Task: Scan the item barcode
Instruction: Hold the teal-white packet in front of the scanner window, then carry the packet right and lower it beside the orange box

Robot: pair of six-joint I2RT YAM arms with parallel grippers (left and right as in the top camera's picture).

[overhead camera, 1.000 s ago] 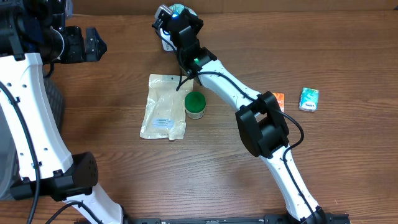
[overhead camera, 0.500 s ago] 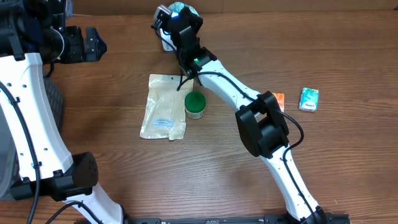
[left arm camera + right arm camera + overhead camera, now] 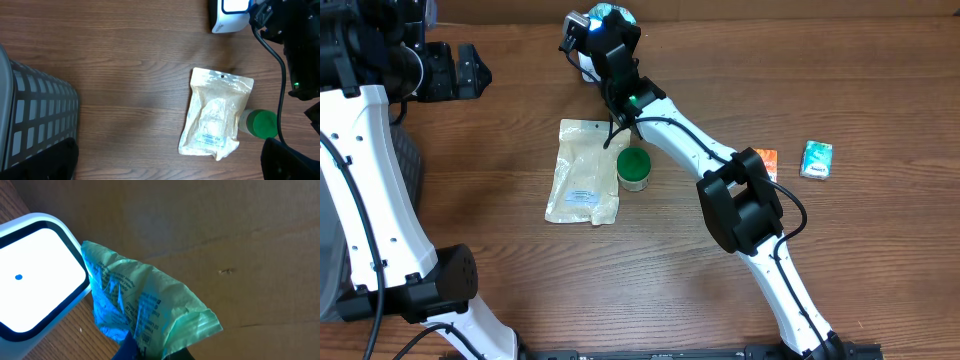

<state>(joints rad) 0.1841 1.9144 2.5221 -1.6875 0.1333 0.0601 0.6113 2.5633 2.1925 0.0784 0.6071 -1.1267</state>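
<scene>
My right gripper is shut on a crumpled green plastic packet printed with dark text. It holds the packet beside the lit window of the white scanner, and blue light falls on the packet's left side. In the overhead view that gripper is at the table's far edge, above the scanner, and the packet shows teal past it. My left gripper is open and holds nothing. It hovers high at the far left, well away from the scanner.
A beige pouch lies mid-table with a green-lidded jar touching its right side. A small orange packet and a teal box lie at the right. A grey mesh basket stands at the left. A cardboard wall backs the scanner.
The right gripper has shifted slightly up and left with the green packet over the scanner. The left arm has not moved.
</scene>
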